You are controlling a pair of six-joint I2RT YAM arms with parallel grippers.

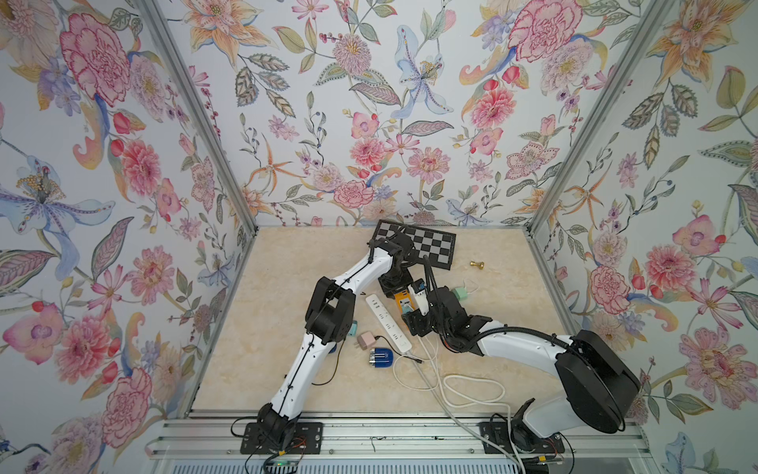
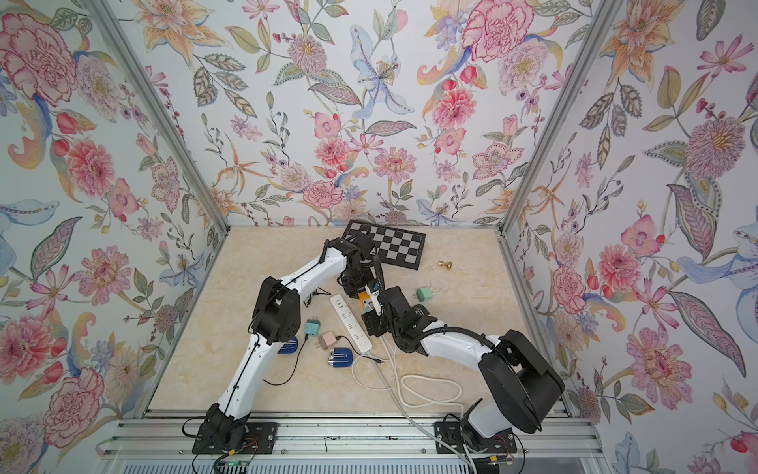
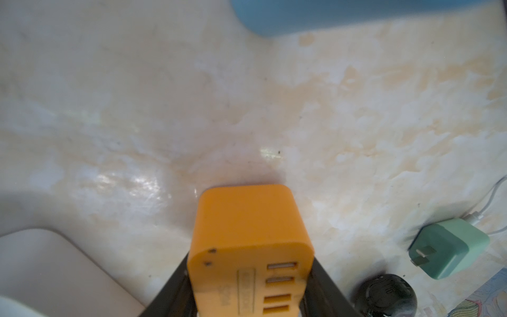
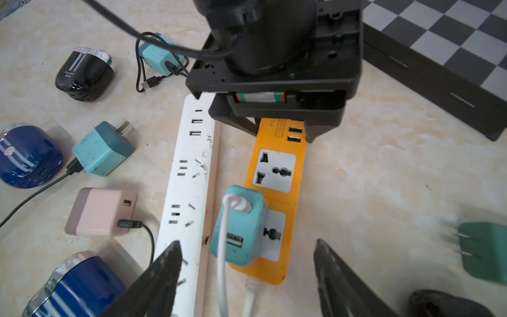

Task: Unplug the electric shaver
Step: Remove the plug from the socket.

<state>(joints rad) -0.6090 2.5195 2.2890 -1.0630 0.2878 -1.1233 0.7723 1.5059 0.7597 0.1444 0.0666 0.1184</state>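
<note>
item: teal adapter point(image 4: 241, 227), judged the shaver's, white lead point(image 4: 222, 247) attached, sat plugged into the orange strip point(image 4: 285, 201) on the table point(image 4: 384, 178). left gripper point(image 4: 282, 134): jaws clamped on the strip's usb end. right gripper point(image 4: 248, 244): jaws spread wide either side of the adapter. handling: strip needed pinning flat, grip on the adapter's sides clear of the lead, pull straight off.

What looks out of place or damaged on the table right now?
A brass chess piece lies on its side beside the chessboard, not on it. The white power strip has dark scuff marks along one edge. Nothing looks spilled.
</note>
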